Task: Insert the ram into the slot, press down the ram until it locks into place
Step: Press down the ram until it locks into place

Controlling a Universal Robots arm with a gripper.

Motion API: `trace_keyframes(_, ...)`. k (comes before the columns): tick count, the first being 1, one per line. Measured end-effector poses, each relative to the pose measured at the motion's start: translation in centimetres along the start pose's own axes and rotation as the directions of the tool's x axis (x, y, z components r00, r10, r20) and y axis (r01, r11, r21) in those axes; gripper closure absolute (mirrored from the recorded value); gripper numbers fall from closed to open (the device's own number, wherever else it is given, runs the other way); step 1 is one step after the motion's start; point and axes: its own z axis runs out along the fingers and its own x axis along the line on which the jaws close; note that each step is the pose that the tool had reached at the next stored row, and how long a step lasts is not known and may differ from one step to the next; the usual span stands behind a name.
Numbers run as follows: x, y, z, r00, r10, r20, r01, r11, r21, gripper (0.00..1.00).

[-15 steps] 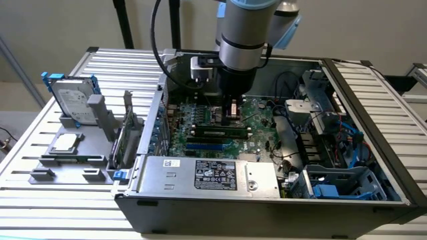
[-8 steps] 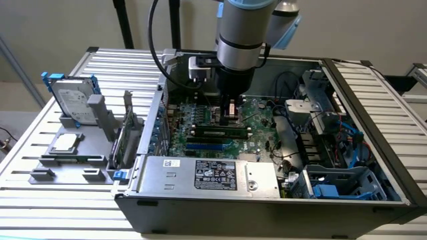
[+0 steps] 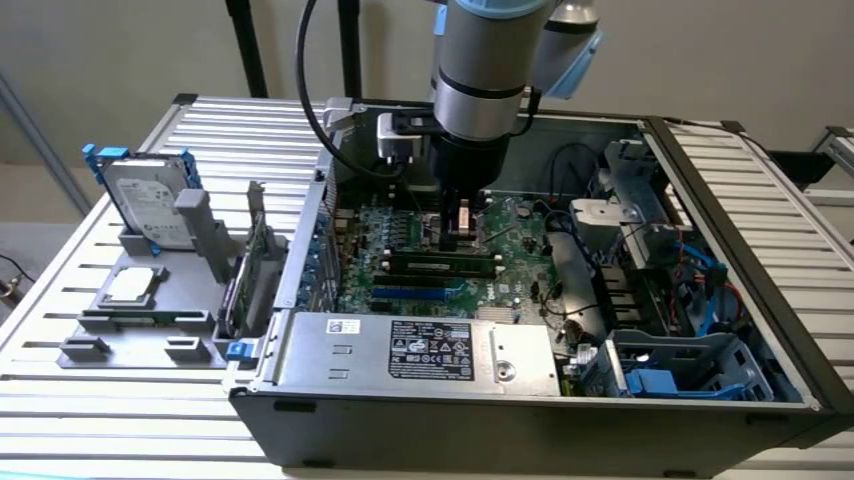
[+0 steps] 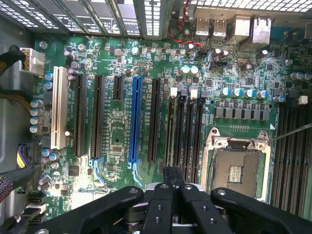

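The ram (image 3: pixel 435 266), a long dark-green stick, stands on edge in a black slot (image 3: pixel 497 262) on the green board, with pale latches at both ends. Beside it run parallel black slots (image 4: pixel 187 129) between the blue slot (image 4: pixel 135 122) and the silver processor socket (image 4: pixel 236 168). My gripper (image 3: pixel 458 238) hangs low inside the case, just behind the ram's middle and close above the board. In the wrist view its black fingers (image 4: pixel 168 178) lie pressed together and nothing shows between them. Whether the ram's latches are closed I cannot tell.
The open computer case (image 3: pixel 694 160) walls the board in. A silver power supply (image 3: pixel 427 350) sits at the front, and cables and blue drive bays (image 3: pixel 667 370) are on the exterior view's right. A hard drive (image 3: pixel 144 200) and fixtures stand on the slatted table on the left.
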Motion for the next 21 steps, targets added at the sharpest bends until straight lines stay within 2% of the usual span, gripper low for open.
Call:
trace_keyframes(8,0.0,0.01,0.01,1.0,0.0,-0.0002,0.0,1.0,0.0002,0.9)
trace_keyframes(12,-0.1,0.05,0.38,1.0,0.0,-0.0002,0.0,1.0,0.0046,0.9)
trace_keyframes(16,-0.1,0.06,0.93,1.0,0.0,-0.0005,0.0,0.9999,0.0133,0.9)
trace_keyframes(21,-0.2,0.07,1.34,1.0,0.0,-0.0005,0.0,0.9999,0.0149,0.9)
